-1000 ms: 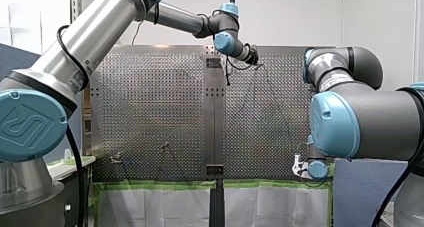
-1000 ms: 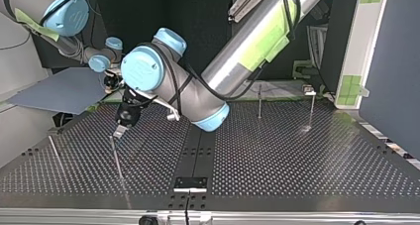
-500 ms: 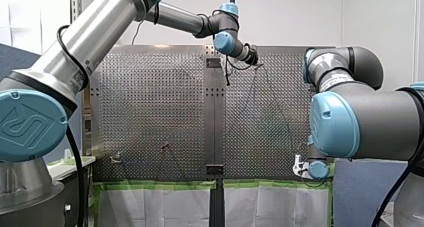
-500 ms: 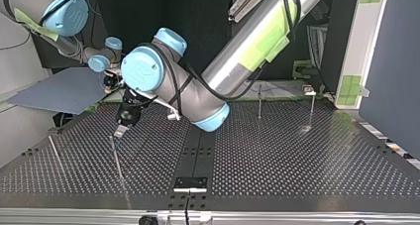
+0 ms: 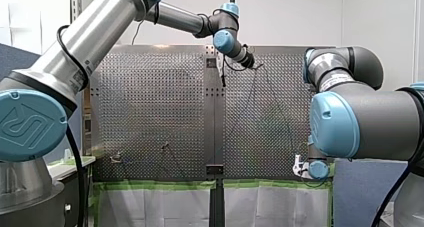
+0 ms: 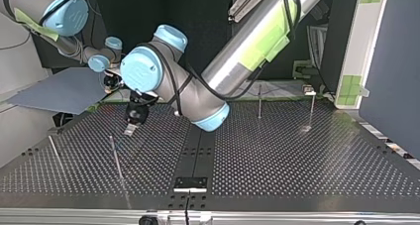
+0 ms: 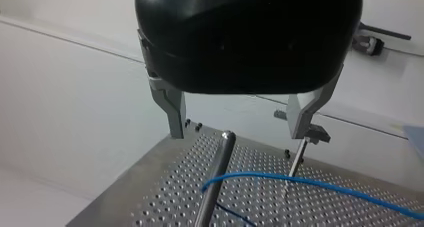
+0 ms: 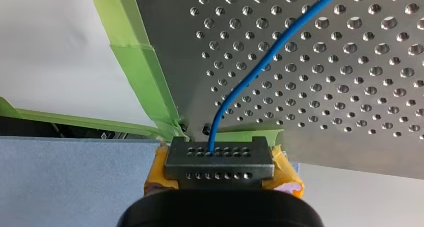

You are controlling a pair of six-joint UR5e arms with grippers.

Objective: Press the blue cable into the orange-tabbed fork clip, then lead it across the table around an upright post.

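The blue cable (image 8: 250,82) runs over the perforated table (image 8: 350,87) and ends in my right gripper (image 8: 219,154), whose yellow-padded fingers are shut on it at the table's corner. In the left wrist view the cable (image 7: 310,184) passes behind a steel upright post (image 7: 212,187). My left gripper (image 7: 237,135) hangs open just above that post's top, its metal fingers (image 7: 172,112) holding nothing. In the top view my left gripper (image 6: 130,131) is to the right of that post (image 6: 117,158). I cannot make out an orange-tabbed clip.
More posts stand on the table: one at the top view's left (image 6: 54,153), one at the back (image 6: 259,101), and one carrying a small fixture (image 6: 311,103). Green tape (image 8: 145,72) lines the table edge by my right gripper (image 5: 299,166).
My left gripper has drawn away from the post's top, shifting to the right in the top view. My right arm has stayed put.
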